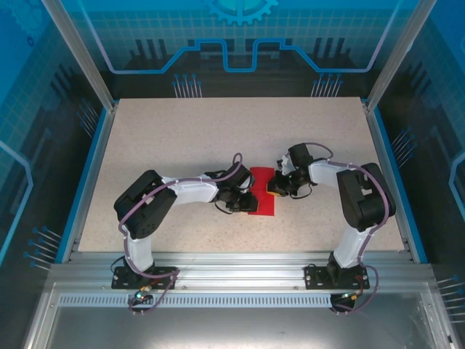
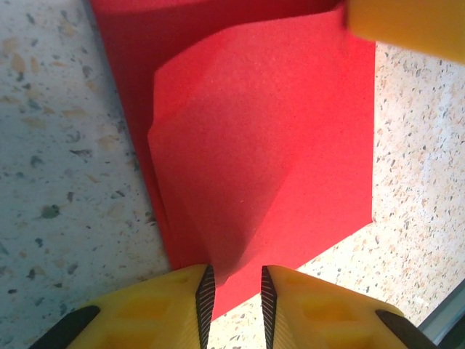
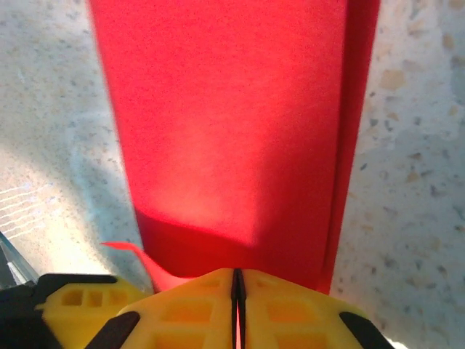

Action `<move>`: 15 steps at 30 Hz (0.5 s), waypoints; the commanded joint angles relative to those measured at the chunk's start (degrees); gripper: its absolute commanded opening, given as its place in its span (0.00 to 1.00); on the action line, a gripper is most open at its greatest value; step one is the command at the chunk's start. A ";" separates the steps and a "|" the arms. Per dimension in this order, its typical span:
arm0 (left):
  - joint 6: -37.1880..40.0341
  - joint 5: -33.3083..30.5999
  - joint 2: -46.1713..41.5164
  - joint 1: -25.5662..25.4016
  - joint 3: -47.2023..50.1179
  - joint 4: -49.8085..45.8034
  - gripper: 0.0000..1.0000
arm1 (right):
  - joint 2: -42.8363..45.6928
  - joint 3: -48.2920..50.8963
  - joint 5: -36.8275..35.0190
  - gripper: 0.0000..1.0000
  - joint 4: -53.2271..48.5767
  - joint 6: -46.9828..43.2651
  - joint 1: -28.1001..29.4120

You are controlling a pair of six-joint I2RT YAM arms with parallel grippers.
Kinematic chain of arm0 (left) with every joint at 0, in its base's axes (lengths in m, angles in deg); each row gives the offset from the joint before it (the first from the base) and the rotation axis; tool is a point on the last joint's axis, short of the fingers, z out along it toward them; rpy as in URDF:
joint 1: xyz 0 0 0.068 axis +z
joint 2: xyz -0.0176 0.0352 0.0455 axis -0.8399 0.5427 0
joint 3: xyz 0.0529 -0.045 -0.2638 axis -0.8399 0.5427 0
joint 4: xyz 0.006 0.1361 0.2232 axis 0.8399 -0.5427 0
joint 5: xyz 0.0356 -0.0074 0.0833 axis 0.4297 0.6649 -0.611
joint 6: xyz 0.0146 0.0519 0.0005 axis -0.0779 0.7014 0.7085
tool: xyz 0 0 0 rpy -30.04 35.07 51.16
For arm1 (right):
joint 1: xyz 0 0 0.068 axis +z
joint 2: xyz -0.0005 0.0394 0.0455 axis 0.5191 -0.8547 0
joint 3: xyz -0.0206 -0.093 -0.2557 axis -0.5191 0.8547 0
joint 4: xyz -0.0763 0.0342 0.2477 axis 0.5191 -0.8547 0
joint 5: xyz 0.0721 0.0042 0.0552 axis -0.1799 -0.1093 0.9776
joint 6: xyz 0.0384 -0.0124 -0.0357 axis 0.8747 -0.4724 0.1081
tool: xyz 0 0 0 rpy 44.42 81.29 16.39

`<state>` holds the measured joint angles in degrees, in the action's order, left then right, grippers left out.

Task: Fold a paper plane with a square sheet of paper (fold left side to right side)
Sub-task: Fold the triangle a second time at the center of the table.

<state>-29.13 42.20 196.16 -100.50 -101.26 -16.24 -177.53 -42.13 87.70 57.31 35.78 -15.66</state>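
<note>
speckled table (image 1: 182, 138); left gripper (image 2: 232, 291) ajar astride square sheet of paper (image 2: 269, 145); right gripper (image 3: 236, 291) pinching it

The red paper (image 3: 232, 116) runs past the top edge of both wrist views, its far end cut off

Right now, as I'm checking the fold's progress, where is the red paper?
In the top view, the square sheet of paper lies near the middle of the table, between the left gripper on its left and the right gripper on its right.
</note>
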 commanded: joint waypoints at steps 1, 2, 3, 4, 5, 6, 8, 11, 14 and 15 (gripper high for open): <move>0.14 -2.35 1.73 0.12 0.43 -5.12 0.29 | 4.83 0.13 0.25 0.09 -3.62 -2.86 -0.52; 0.14 -2.59 1.60 0.08 0.35 -5.37 0.29 | 5.42 0.42 0.76 0.08 -4.03 -3.13 -0.39; 0.14 -2.90 1.47 -0.03 0.36 -5.76 0.29 | 5.89 1.02 1.56 0.07 -4.17 -3.07 -0.09; 0.12 -3.34 1.38 -0.10 0.19 -6.14 0.28 | 6.20 1.57 2.31 0.06 -4.26 -3.01 0.42; 0.21 -3.62 1.37 -0.11 0.10 -6.56 0.28 | 6.36 2.05 2.69 0.05 -4.26 -2.80 0.98; 0.22 -4.01 1.33 -0.18 0.08 -6.87 0.27 | 6.51 2.70 2.82 0.05 -4.05 -2.57 1.97; 0.12 -4.78 1.37 -0.26 -0.01 -7.51 0.27 | 6.53 4.11 2.97 0.05 -3.26 -1.82 3.50; 0.14 -5.60 1.47 -0.42 -0.01 -8.19 0.26 | 5.76 5.27 3.36 0.05 -1.20 -0.42 5.18; 0.14 -6.20 1.47 -0.57 -0.10 -8.70 0.26 | 4.20 4.52 3.72 0.04 -0.56 -0.33 6.28; 0.09 -6.38 1.55 -0.67 -0.18 -8.96 0.25 | 3.94 4.28 3.68 0.05 -0.50 -0.33 6.58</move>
<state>-29.13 39.64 196.14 -100.94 -101.78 -18.06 -172.48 -37.37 89.78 56.24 34.91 -10.13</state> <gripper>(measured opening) 0.256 0.048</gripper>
